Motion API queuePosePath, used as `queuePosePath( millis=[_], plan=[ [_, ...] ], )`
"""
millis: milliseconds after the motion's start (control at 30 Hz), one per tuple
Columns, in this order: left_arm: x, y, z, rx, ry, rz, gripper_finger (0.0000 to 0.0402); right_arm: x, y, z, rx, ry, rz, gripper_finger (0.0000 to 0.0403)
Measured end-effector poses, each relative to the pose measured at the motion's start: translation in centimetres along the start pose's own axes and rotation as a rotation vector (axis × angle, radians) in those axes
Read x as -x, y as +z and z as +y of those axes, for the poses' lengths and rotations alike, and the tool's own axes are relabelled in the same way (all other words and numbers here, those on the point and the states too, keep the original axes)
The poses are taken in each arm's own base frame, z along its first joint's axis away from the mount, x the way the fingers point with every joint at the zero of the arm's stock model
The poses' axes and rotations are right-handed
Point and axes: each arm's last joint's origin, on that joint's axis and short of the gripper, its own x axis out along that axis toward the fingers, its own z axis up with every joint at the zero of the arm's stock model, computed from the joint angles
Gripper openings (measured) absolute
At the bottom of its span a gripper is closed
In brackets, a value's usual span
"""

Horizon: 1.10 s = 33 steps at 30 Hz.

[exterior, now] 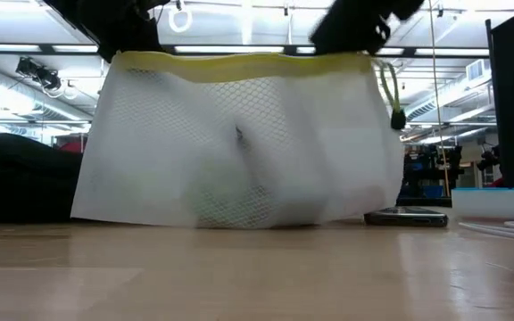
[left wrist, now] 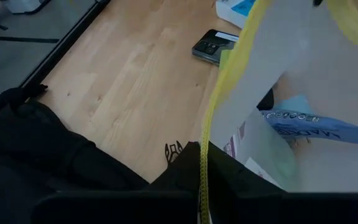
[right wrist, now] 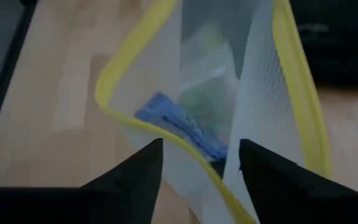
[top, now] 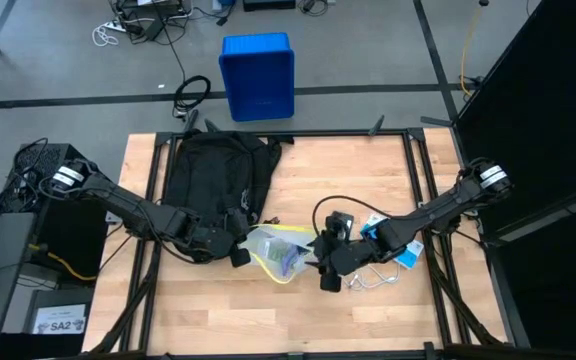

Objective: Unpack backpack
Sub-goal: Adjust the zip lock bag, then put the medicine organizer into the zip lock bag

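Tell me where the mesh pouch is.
In the high view the mesh pouch is at the table's middle front, between the left gripper and right gripper, just right of the backpack.

The mesh pouch (top: 276,252) sits mid-tabletop (top: 368,180) between both claws, the backpack (top: 213,175) behind-left, a phone (top: 341,222) to its right.
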Motion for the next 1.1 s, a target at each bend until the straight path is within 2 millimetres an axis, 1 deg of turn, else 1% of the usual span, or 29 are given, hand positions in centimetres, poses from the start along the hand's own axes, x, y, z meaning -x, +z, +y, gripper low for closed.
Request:
queuePosePath(
  millis=[167, 267, 467, 700, 933, 1100],
  plan=[
    [0.0, -0.1, 0.0, -0.003, 0.003, 0.008, 0.0000, 1.2, 0.7, 1.6, 0.038, 0.048, -0.028, 0.0212],
    [0.0, -0.1, 0.0, -0.002, 0.004, 0.009, 0.0000, 1.7, 0.2, 2.2, 0.050, 0.053, 0.005, 0.0212],
    [0.0, -0.1, 0.0, -0.001, 0.003, 0.010, 0.0000, 2.5, -1.1, 3.0, 0.005, 0.037, 0.091, 0.0199],
    [0.0, -0.1, 0.1, -0.004, 0.006, 0.013, 0.0000, 3.8, -3.4, 2.6, -0.068, -0.117, 0.224, 0.0181],
    [0.0, -0.1, 0.1, -0.003, 0.007, 0.013, 0.0000, 4.9, -5.1, 2.1, -0.173, -0.243, 0.344, 0.0162],
    [0.0, -0.1, 0.1, -0.001, 0.006, 0.010, 0.0000, 5.5, -6.3, 1.4, -0.218, -0.366, 0.424, 0.0161]
  ],
)
